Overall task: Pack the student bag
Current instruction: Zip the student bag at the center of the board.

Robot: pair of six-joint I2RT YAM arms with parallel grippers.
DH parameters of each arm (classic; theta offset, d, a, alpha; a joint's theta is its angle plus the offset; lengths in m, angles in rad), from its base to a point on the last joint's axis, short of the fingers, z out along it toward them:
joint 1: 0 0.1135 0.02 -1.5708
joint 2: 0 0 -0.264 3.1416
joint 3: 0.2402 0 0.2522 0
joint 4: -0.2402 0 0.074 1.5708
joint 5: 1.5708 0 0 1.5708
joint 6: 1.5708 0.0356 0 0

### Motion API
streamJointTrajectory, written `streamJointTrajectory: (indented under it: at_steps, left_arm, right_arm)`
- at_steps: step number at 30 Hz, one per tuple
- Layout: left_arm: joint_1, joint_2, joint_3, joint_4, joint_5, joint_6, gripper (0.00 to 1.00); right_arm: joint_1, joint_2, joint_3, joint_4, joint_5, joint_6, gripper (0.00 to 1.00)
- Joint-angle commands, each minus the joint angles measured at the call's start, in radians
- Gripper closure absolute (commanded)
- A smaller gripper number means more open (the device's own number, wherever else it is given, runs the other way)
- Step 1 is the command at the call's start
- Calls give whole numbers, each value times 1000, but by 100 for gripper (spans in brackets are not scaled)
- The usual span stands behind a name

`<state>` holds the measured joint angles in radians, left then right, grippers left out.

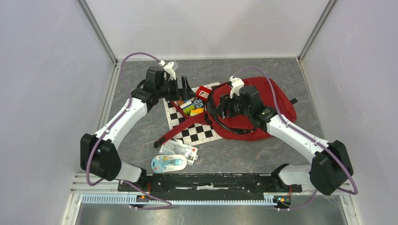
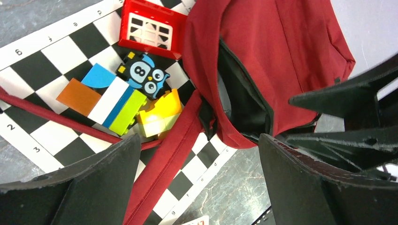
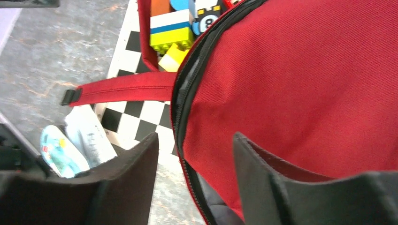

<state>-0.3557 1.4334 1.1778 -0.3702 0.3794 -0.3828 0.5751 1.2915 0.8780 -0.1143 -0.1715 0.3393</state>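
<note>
Bag (image 1: 286, 110): lies flat on the desk (image 1: 253, 154), right of centre, with its left edge overlapping the chessboard (image 1: 197, 133). The zipper mouth faces left and gapes, showing a dark interior. One strap (image 3: 126, 86) runs across the board. Toy blocks (image 2: 117, 101) sit on the board just beside the mouth. Left end effector (image 2: 199, 140): jaws wide apart, empty, above the strap near the mouth. Right end effector (image 3: 195, 136): jaws parted, gripping nothing, over the bag's zipper edge.
</note>
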Motion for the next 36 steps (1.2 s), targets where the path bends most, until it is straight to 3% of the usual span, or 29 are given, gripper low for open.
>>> streamJointTrajectory:
  at_steps: [1, 4, 8, 16, 23, 30, 36]
  left_arm:
    - [-58, -88, -42, 135, 1, 109, 0]
    - [-150, -119, -79, 159, -72, 181, 0]
    - [-264, -125, -107, 213, -96, 213, 0]
    - [-512, -17, -102, 397, -272, 105, 0]
    - [-694, 231, 49, 389, -435, 88, 2]
    - [-760, 396, 171, 385, -511, 81, 9]
    - [-759, 484, 254, 380, -577, 55, 22]
  right_arm:
    - [0, -38, 90, -63, 107, -44, 27]
    - [-8, -70, 139, -149, 165, -91, 12]
    - [-88, -113, 167, -242, 202, -137, 4]
    - [-376, -216, 99, -318, 174, -197, 2]
    - [-474, -312, -32, -345, 198, -198, 2]
    - [-503, -416, -123, -351, 246, -188, 2]
    - [-534, -423, -135, -354, 253, -174, 2]
